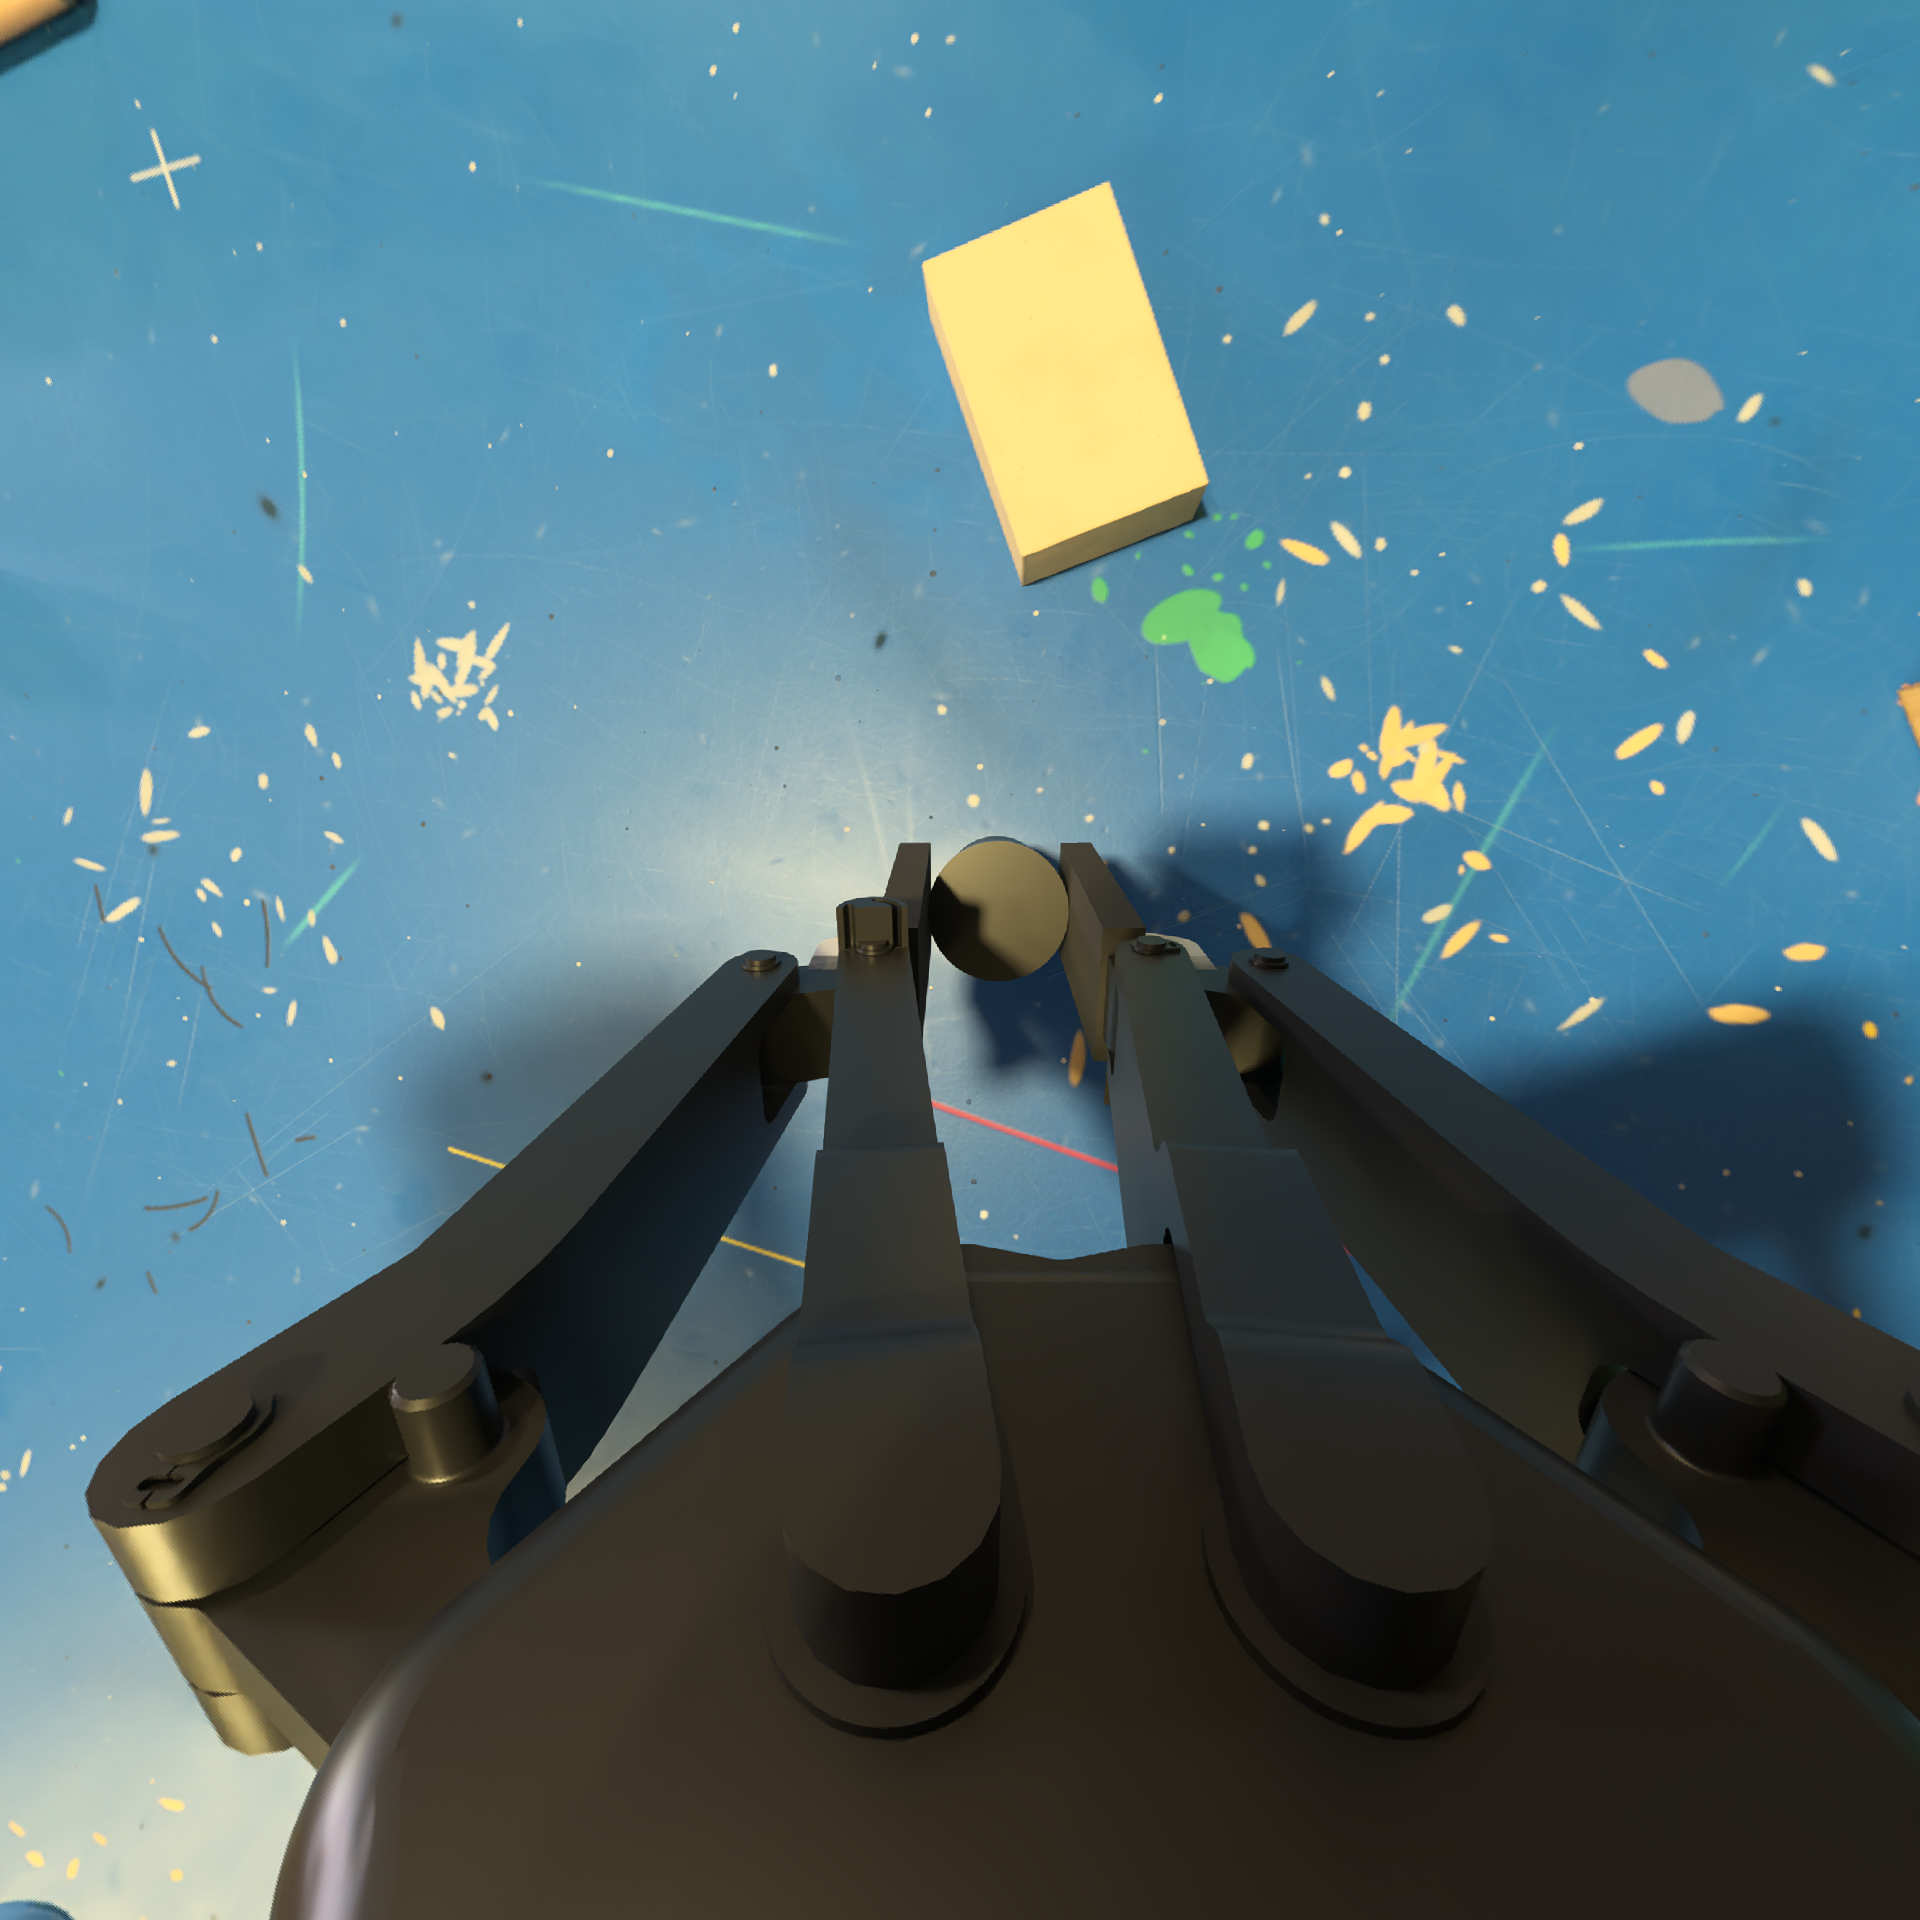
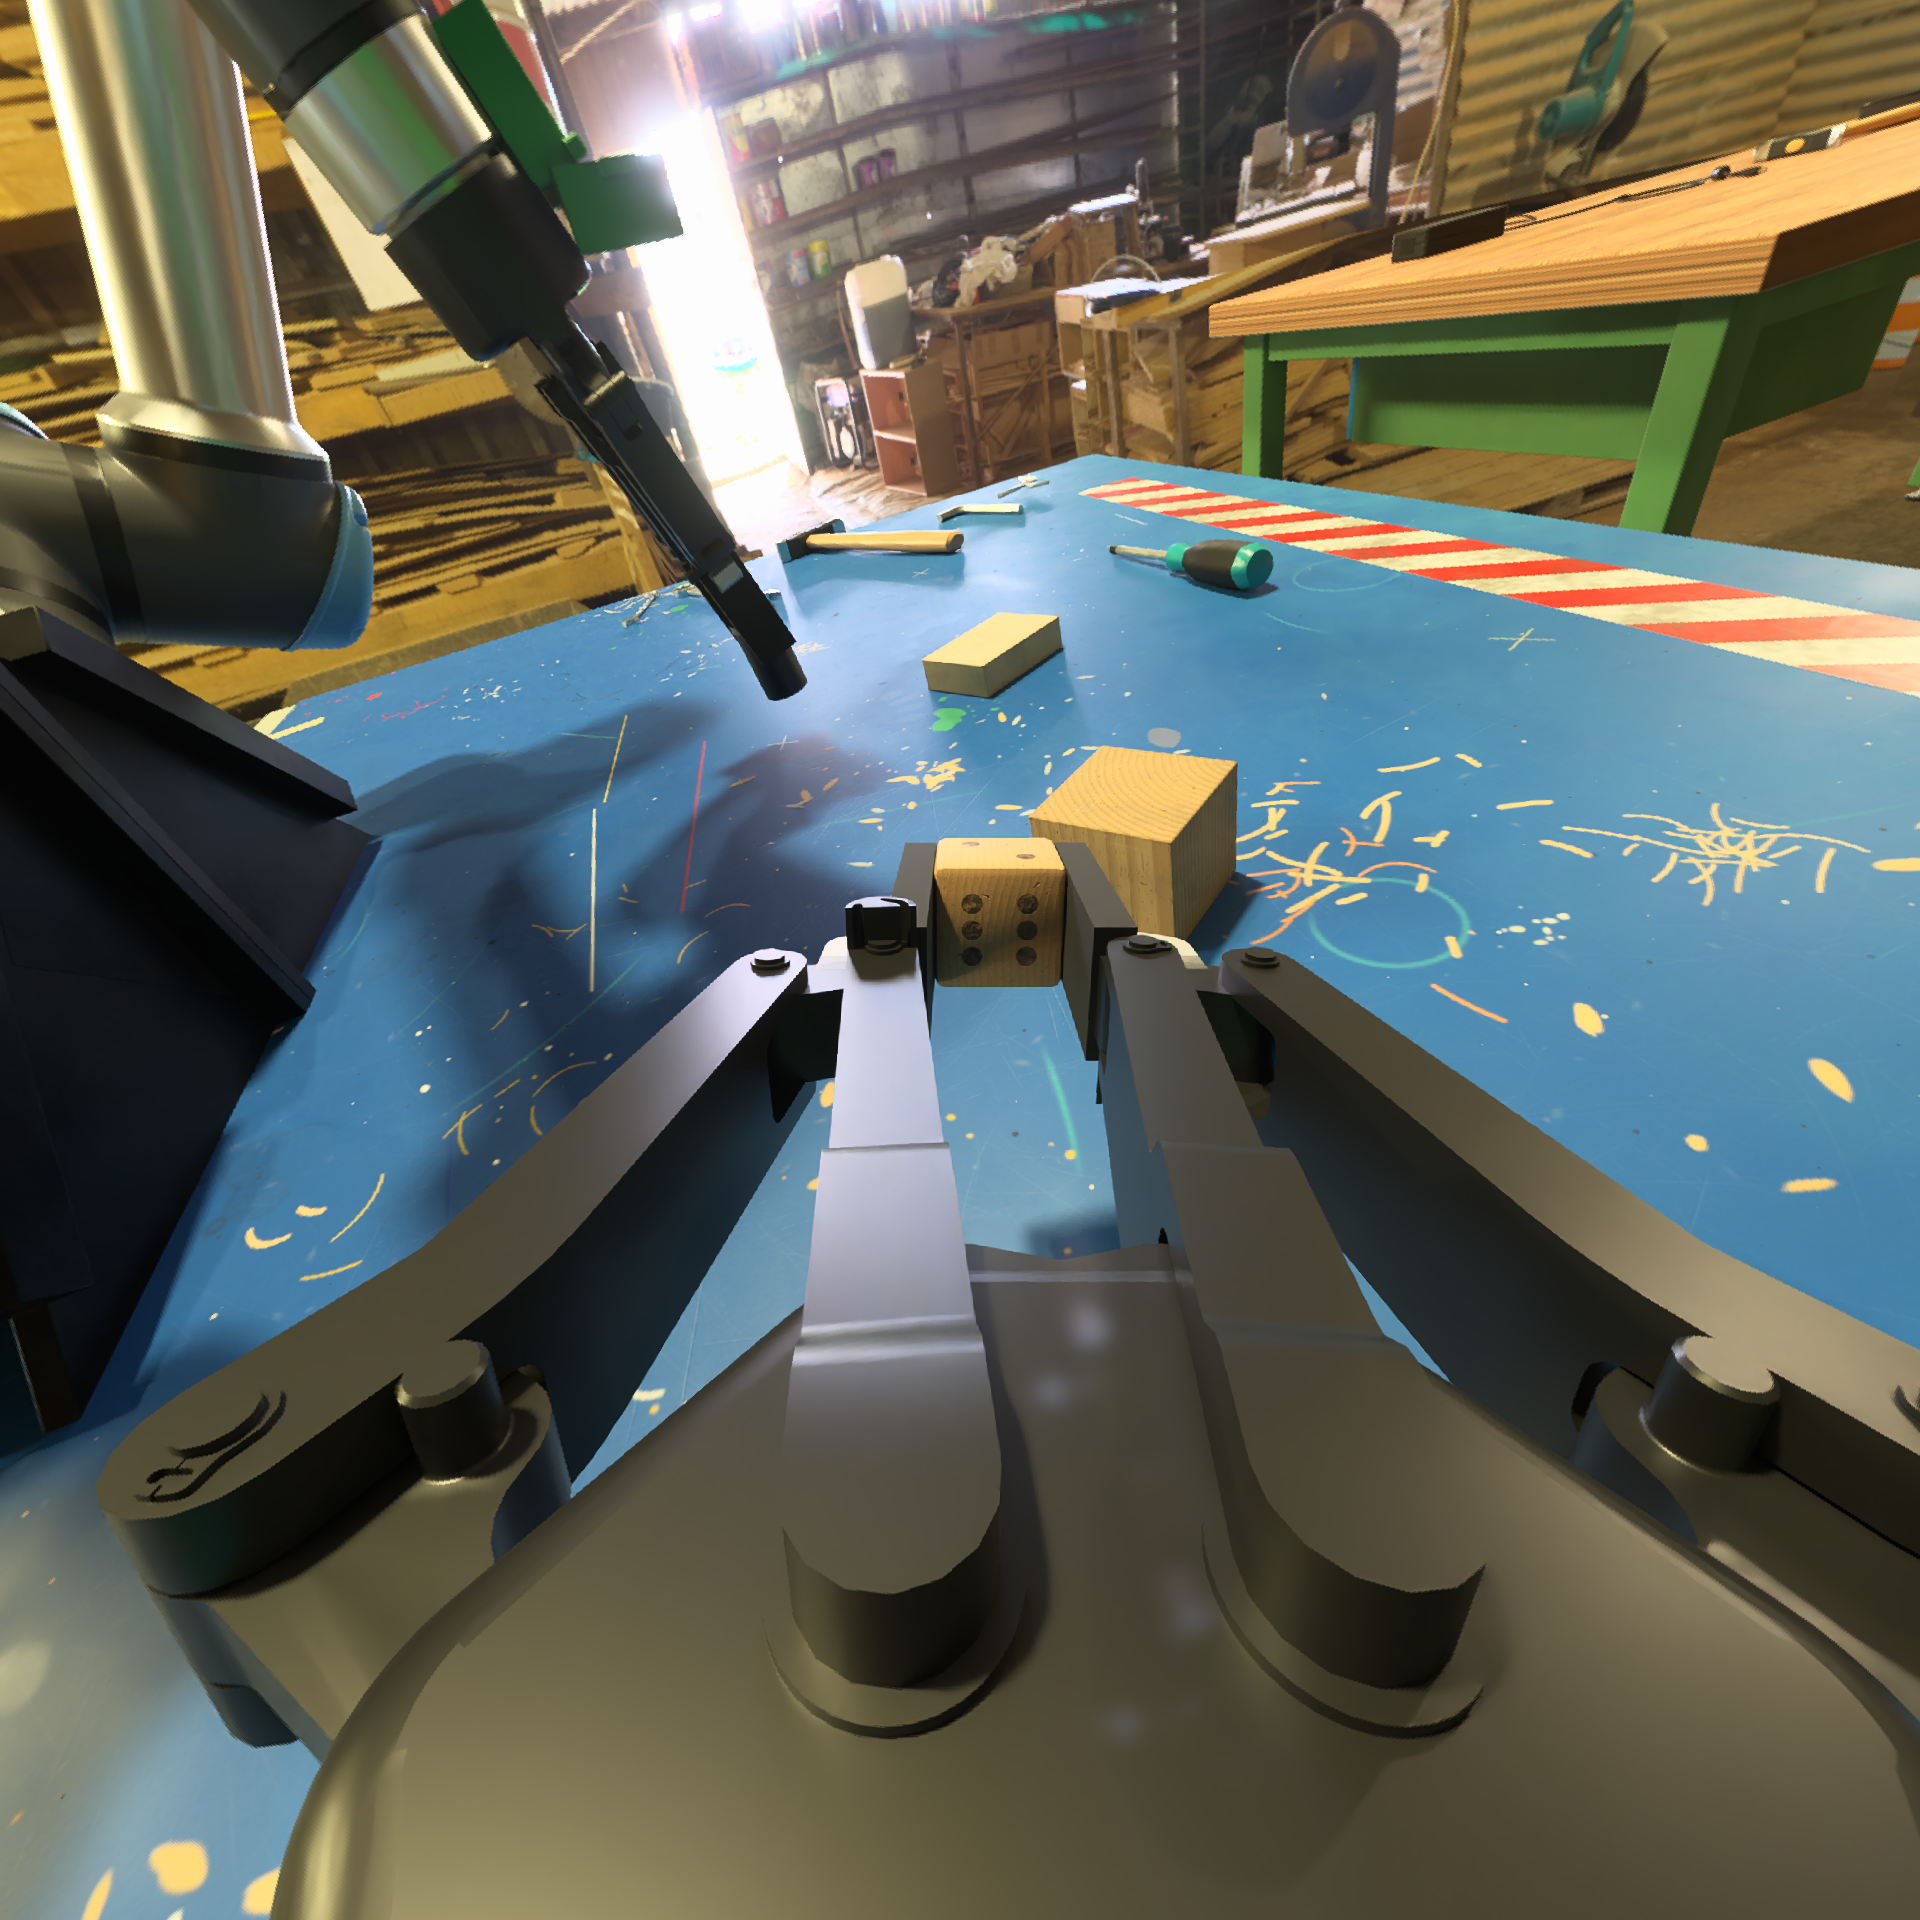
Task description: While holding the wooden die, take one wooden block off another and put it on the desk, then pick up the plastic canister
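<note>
Left pincer [image 1: 995, 912] grips canister [image 1: 997, 910] end-on | right pincer [image 2: 995, 914] grips die [image 2: 997, 912]

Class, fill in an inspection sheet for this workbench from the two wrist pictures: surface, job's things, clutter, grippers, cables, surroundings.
Surface: blue paint-flecked desk with a red-and-white striped edge band, scattered wood shavings.
Job's things: pale wooden die with dark pips; large wooden cube standing on the desk; flat pale wooden block lying apart; dark round-ended plastic canister.
Clutter: wooden-handled hammer; teal-handled screwdriver.
Grippers: right gripper, jaws shut on the die; left gripper, jaws shut on the canister.
Cables: nothing seen.
Surroundings: green-legged wooden workbench, shelves, bright doorway.
</note>
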You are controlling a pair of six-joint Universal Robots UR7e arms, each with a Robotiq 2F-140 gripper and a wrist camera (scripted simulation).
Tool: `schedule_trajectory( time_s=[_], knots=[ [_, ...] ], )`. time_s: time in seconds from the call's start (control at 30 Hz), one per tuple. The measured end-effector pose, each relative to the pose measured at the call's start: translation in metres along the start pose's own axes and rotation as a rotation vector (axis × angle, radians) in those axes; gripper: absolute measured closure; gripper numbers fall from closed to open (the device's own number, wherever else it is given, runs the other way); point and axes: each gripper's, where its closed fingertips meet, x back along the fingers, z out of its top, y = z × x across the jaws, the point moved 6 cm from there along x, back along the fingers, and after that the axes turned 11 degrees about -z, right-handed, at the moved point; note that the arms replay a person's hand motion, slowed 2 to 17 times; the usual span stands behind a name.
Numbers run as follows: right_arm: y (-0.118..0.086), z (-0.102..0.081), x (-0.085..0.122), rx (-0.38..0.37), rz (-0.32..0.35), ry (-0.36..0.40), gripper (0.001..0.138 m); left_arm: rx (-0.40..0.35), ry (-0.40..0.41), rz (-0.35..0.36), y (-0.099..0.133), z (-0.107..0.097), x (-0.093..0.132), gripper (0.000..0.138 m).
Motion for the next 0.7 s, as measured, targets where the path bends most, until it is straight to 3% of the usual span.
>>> schedule_trajectory(
  time_s=[0.7],
  knots=[
    [0.001, -0.004, -0.003, -0.006, -0.017, -0.017, 0.109, -0.205, 0.128, 0.023, 0.036, -0.006, 0.074, 0.105]
  ],
)
